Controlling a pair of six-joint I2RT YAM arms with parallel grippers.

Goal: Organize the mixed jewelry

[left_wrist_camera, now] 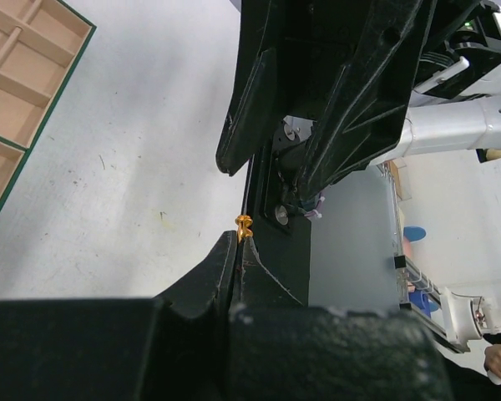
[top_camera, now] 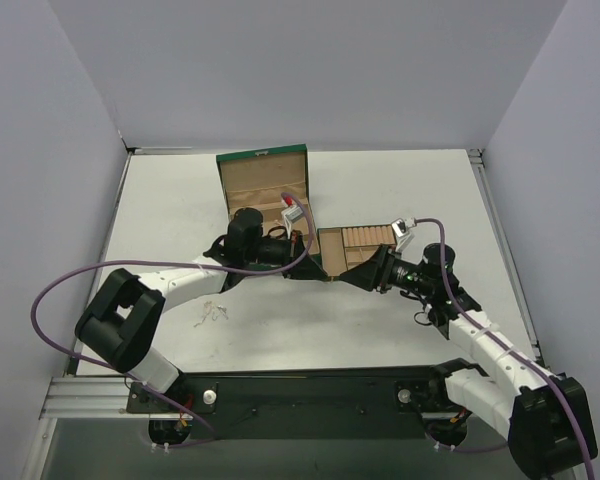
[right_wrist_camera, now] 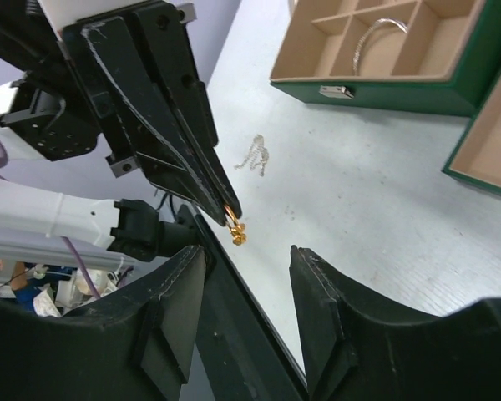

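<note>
The left hand (right_wrist_camera: 230, 215), closed, pinches the gold ring (right_wrist_camera: 236, 231) at its tips above the counter (right_wrist_camera: 384, 184); the right hand (right_wrist_camera: 249, 256) stands just beside, half spread and empty. Close it around the ring before the left one releases

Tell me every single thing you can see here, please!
bangle: one, silvery, in a compartment of the green box.
chain: one, pale, loose on the table.
ring: one, gold, pinched in the air between the two arms.
green box: one, green with tan inside, open, at the back of the table.
tray: one, green with tan rolls, right of the box.
table: one, white, under everything.
left fingers: two, black, shut on the ring.
right fingers: two, black, open, facing the ring.
left arm, right arm: white and black, reaching in from the near edge.
</note>
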